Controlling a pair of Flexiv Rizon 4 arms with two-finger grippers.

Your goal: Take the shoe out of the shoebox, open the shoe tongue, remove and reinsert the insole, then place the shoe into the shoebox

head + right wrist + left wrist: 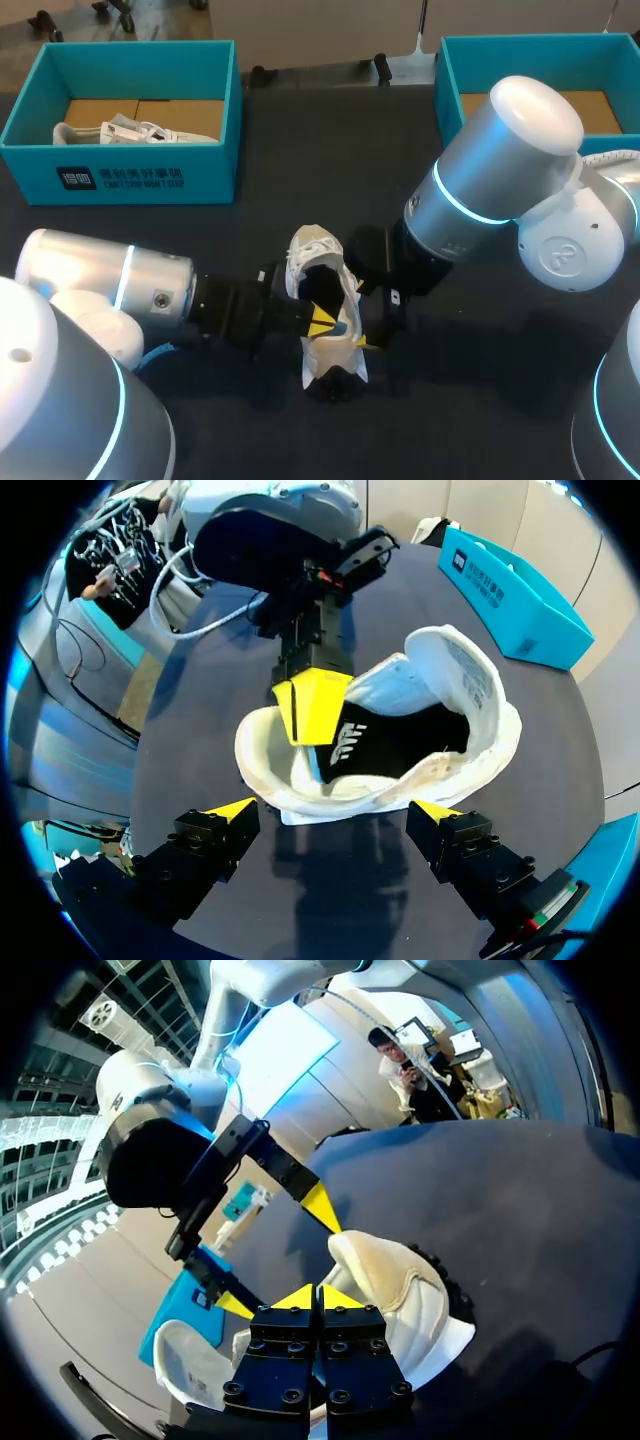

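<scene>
Dark table (250, 225): left claw (320, 1296) reaches into shoe (472, 680) (white), right claw (335, 808) spread wide beside it.

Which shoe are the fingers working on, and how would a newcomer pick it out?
Start at the dark table; near its middle lies a white shoe, dark inside showing. Unlike the other white shoe, which sits in the teal shoebox, this one is out on the tabletop.

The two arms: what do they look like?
The left arm and right arm are round silver tubes with white joint caps and glowing cyan rings. Wrists and jaws are black; the jaws end in yellow triangular tips. A pale cable runs along the right arm.
</scene>
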